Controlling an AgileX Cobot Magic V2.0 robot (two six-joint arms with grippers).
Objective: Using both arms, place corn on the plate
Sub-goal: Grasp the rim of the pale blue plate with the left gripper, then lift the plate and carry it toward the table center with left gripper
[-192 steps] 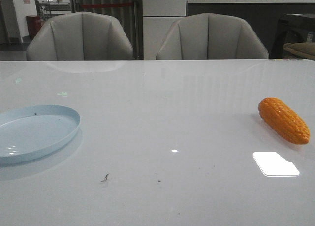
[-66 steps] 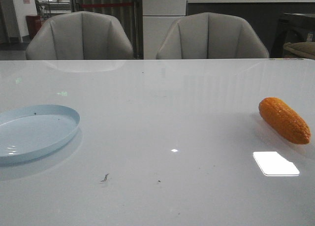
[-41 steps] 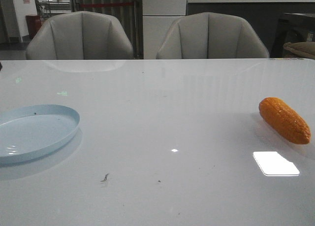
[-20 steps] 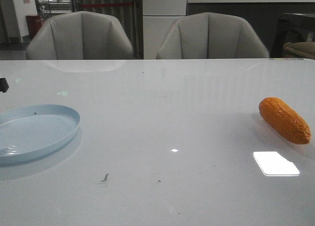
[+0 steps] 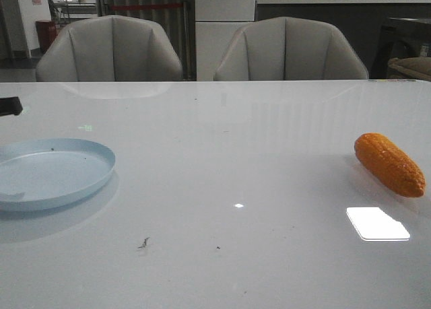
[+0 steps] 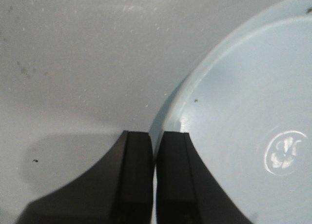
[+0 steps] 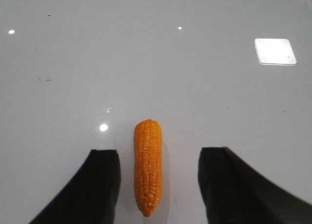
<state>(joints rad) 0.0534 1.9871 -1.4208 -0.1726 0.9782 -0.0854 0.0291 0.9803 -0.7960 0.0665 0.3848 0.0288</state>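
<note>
The pale-blue plate (image 5: 54, 174) lies at the left of the white table. In the left wrist view my left gripper (image 6: 155, 136) is shut on the plate's rim, and the plate (image 6: 243, 102) fills the side beyond it. In the front view only a dark bit of my left arm (image 5: 9, 107) shows at the left edge. The orange-yellow corn (image 5: 389, 164) lies on the table at the far right. In the right wrist view the corn (image 7: 147, 163) lies lengthwise between the partly open fingers of my right gripper (image 7: 158, 153), touching neither. The right gripper is out of the front view.
Two grey chairs (image 5: 111, 50) (image 5: 289, 50) stand behind the table's far edge. A bright square reflection (image 5: 377, 223) lies on the table in front of the corn. Small dark specks (image 5: 143, 243) mark the table near the middle front.
The plate has shifted a little to the right and its near rim looks raised. A dark part of my left arm has come into view at the left edge. The corn has not moved.
</note>
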